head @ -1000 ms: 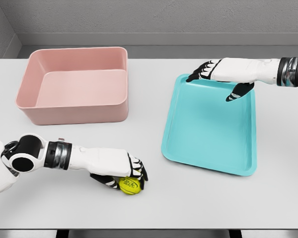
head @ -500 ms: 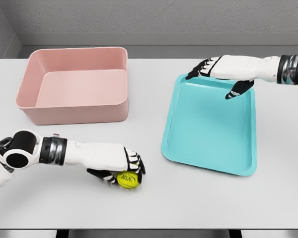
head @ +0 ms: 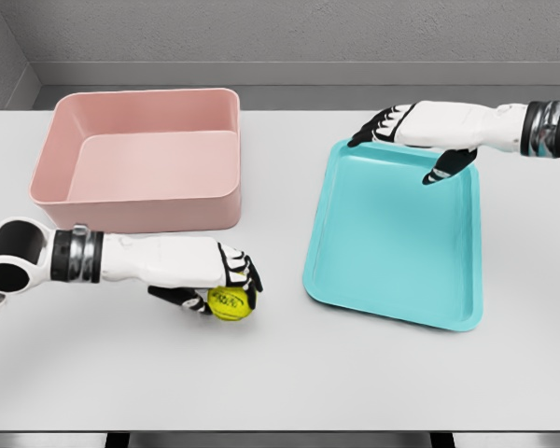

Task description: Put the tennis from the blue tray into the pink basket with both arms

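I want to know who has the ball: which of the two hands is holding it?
The left hand, in front of the pink basket, grips the tennis ball. The right hand hovers empty over the blue tray.

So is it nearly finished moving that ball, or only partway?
Partway. The tennis ball is out of the blue tray. The left robot hand grips it in front of the pink basket, where it still must go. The right robot hand hovers over the tray's far edge.

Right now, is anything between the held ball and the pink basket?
Only the pink basket's own near wall. The left hand grips the tennis ball in front of it, so the ball must go up over the rim.
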